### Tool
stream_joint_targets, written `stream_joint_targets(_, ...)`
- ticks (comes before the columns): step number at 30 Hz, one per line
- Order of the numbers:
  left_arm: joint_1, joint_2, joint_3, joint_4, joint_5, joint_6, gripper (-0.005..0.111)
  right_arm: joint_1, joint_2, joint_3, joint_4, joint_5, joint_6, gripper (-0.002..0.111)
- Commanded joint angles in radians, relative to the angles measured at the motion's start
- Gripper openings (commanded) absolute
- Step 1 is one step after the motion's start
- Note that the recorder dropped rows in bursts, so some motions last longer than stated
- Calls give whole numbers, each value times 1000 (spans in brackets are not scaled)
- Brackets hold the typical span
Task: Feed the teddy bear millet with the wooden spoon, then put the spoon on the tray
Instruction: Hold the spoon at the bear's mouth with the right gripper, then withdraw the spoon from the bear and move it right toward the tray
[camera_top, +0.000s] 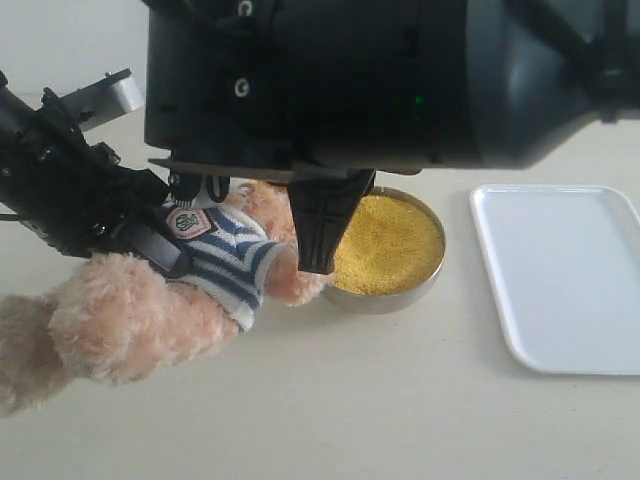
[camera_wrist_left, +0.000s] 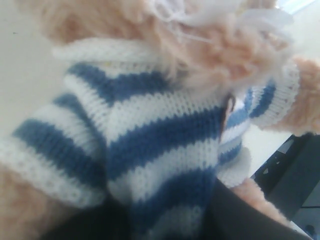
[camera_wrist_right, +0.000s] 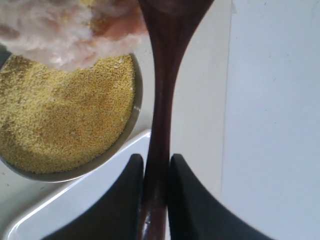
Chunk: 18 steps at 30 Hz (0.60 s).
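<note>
Right tool (camera_wrist_right: 155, 161) clamps wooden spoon (camera_wrist_right: 162, 100), visible mostly wrist view; left tool (camera_wrist_left: 160, 224) grips teddy bear (camera_top: 140, 310).

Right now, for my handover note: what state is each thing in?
Teddy bear: tilted beside the steel bowl, gripped at its striped shirt.
Left gripper: jaws shut on the teddy bear.
Wooden spoon: held by its handle, bowl end at the bear's fur.
Right gripper: jaws shut on the wooden spoon.
Millet: fills the steel bowl.
Tray: bare where visible.

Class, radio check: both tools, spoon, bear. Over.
Left tool shut on teddy bear. Right tool shut on wooden spoon, bowl end at bear's fur. Tray unobstructed.
</note>
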Motion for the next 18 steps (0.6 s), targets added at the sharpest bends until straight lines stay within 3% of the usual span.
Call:
stream_joint_targets(1,0,-4,-2,-17,-4,1,4,-1,-37,1,5,-8,0,-1)
stream_joint_targets(18,0,-4,-2,-17,-6,-3,4,-161,-156,-1,201,-8,11,-1)
